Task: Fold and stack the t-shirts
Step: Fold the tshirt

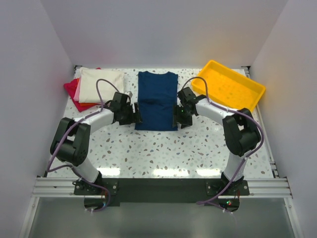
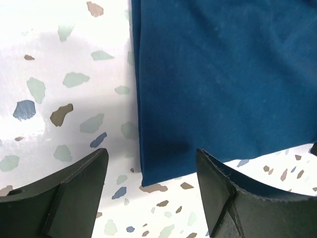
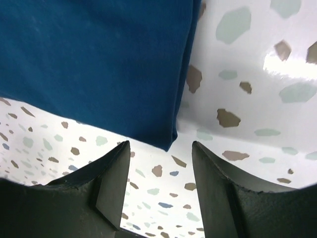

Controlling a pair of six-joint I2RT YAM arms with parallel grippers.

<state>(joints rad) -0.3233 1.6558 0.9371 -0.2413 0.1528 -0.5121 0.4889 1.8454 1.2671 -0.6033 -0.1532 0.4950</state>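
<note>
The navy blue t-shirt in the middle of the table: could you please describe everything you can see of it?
The navy t-shirt is plain dark blue soft cloth with no print showing. It lies flat on the speckled table, folded into a long rectangle running away from the arms, with a crosswise fold line about halfway. Its side edges look layered and neat. The left gripper and right gripper, both open, straddle its two near corners without gripping them.

You see the left claw (image 2: 151,166) spread wide, the navy t-shirt (image 2: 223,89) corner lying between its fingers on the speckled surface (image 2: 64,99).
</note>
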